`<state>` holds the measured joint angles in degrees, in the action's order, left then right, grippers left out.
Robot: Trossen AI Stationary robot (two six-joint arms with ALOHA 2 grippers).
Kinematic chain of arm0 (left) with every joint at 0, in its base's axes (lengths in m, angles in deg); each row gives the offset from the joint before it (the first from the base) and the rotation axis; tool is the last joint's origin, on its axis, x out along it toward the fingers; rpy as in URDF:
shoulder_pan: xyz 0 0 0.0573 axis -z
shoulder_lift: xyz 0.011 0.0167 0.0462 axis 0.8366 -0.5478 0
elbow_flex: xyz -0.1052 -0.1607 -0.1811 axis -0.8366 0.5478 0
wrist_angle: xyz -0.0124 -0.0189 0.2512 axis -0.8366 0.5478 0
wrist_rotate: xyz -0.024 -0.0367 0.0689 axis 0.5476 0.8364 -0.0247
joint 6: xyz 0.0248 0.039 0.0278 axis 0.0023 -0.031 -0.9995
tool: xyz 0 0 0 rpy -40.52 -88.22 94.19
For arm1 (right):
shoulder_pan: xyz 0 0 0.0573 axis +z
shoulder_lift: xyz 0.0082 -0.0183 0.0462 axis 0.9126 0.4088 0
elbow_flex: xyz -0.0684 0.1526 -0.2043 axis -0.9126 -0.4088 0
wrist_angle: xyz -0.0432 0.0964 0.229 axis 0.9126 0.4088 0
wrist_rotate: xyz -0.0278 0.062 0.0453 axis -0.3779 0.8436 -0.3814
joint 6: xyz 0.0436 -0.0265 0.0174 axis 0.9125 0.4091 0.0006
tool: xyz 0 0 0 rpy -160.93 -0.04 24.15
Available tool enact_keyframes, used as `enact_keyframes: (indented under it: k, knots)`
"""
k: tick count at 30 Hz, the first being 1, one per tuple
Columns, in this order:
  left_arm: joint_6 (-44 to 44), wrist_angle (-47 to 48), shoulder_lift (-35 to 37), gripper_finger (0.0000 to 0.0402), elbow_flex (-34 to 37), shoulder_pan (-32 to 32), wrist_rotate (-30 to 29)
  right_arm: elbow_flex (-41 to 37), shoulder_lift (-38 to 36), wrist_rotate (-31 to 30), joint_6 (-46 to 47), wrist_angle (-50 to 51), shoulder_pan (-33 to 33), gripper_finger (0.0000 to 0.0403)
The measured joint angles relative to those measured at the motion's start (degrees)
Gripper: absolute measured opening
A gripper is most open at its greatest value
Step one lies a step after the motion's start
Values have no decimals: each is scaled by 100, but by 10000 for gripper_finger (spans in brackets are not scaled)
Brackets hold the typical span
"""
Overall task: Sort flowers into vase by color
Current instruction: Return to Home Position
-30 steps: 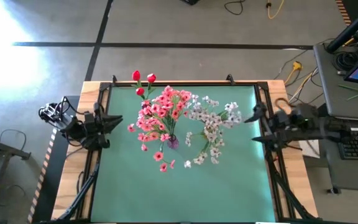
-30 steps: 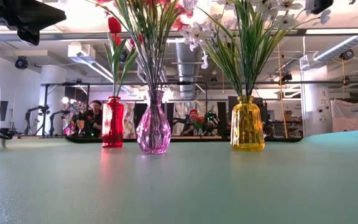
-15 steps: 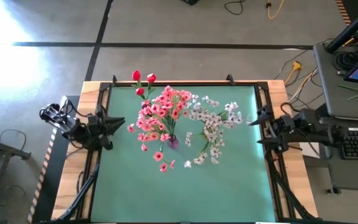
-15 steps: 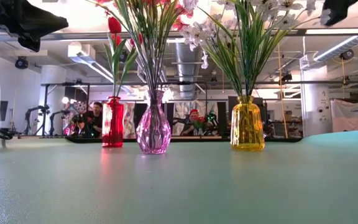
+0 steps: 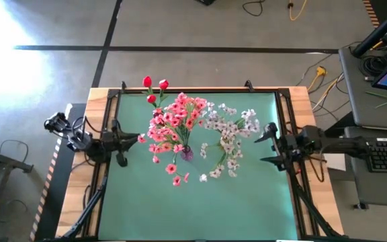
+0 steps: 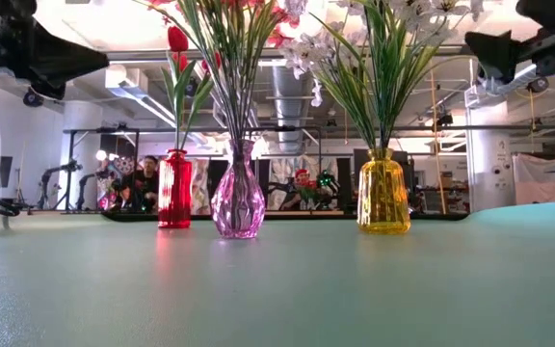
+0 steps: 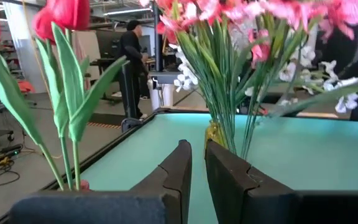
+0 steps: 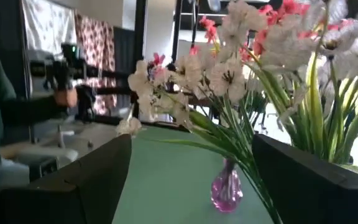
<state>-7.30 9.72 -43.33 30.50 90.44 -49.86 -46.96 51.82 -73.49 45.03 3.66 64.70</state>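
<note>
**Sorted by colour, both arms empty-handed**

Left end effector [image 5: 134, 138] hangs over the left edge of the table [image 5: 200, 202], fingers pressed almost together on nothing, pointing at the pink flowers [image 5: 177, 121]. Right end effector [image 5: 269, 143] is spread wide and empty at the right edge, facing the white flowers [image 5: 230, 134]. Pink stands in the purple vase [image 6: 237, 190] mid-table. White is in the yellow vase [image 6: 383, 191] beside it. The red flowers [image 5: 154, 86] are in the red vase [image 6: 174, 189] near the far edge.

Grey concrete floor [image 5: 180, 27], silver ceiling duct [image 6: 287, 92], side desk [image 5: 358, 91]
</note>
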Motion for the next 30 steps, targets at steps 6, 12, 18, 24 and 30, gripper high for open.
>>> enact_keyframes:
  k: [6, 12, 18, 24, 30]
  knots:
    - [-5, 111, 0, 35, 268, -2, 10, -136, 23, -118, 250, -37, 2, 327]
    - [16, -94, -34, 35, 515, 0, 24, -267, 130, -1202, 497, 542, 0, 327]
    - [-41, -147, -44, 35, 536, 0, 62, -268, 113, -1181, 412, 415, 2, 327]
    - [22, -145, -42, 35, 536, -2, 43, -270, 117, -1186, 550, 433, 1, 327]
    - [96, -140, -52, 35, 536, 0, 42, -270, 119, -1201, 792, 592, 1, 327]
